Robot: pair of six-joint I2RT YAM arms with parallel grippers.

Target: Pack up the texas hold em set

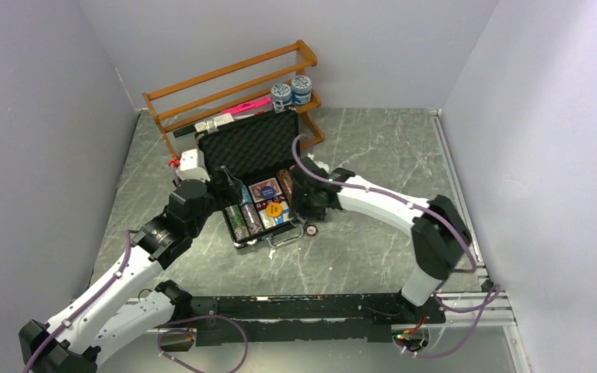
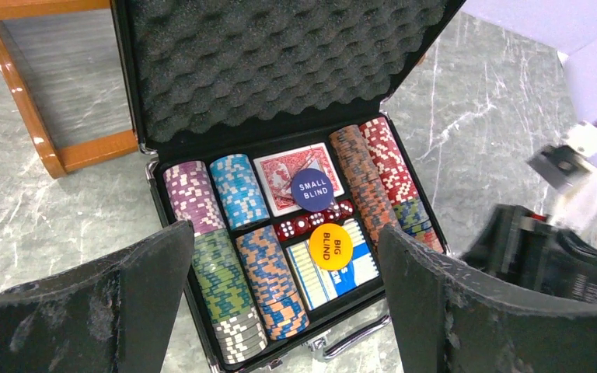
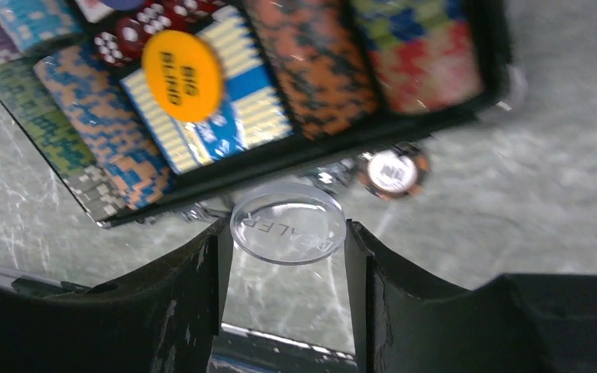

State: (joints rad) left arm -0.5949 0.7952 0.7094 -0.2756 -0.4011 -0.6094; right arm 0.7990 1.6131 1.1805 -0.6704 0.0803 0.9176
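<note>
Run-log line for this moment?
right end effector: shut on dealer button | left end effector: open, by open case | loose chip: on table

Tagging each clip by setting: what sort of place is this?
Probably a lab robot cell: plain pale walls box in a marbled tabletop, with a black mounting rail along its near edge.

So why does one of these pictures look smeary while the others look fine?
Right wrist view: the chip stacks are smeared, likely from motion, while the clear dealer disc in the right gripper looks fairly sharp. Left wrist view: crisp, lettering on the yellow big blind button readable. Top view: even light, soft shadows.
</note>
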